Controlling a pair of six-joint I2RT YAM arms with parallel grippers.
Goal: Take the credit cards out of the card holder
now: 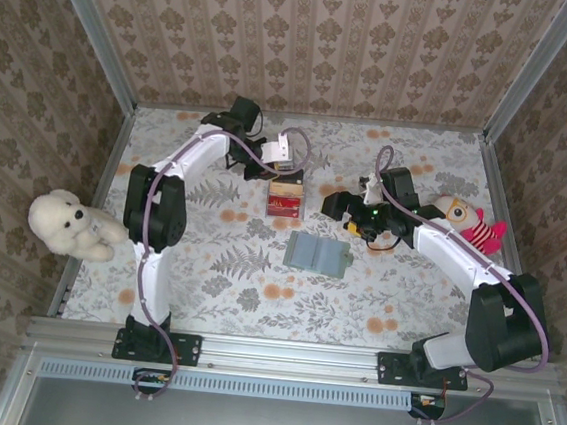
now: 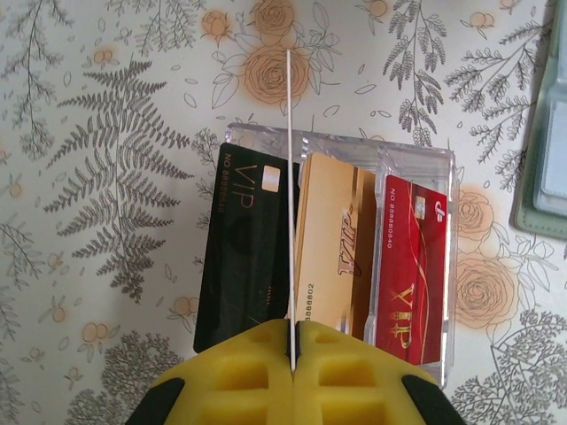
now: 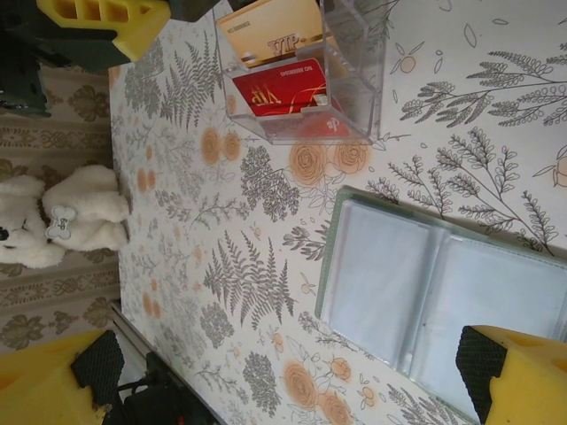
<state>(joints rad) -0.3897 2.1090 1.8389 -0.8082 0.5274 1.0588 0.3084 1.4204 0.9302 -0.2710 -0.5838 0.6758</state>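
**Overhead and wrist views, two arms over a floral table.** The card holder lies open and flat near the centre of the table, slightly towards the right edge, with its two panels of clear sleeves facing up. Just beyond it, towards the far edge, stands a clear box with a black, a gold and a red card upright in its compartments.

The right gripper hangs beside the card holder with its jaws spread fully and nothing between them. One yellow finger stands at the holder's near corner, the other well off to the side over bare table. Whether either touches the holder cannot be told.

The left gripper is above the clear box, apart from the card holder, which lies off to its side. Its yellow fingers are pressed together on a thin white card, seen edge-on and reaching out over the box.

A white teddy bear sits at the table's left edge, and a striped doll at the right edge.
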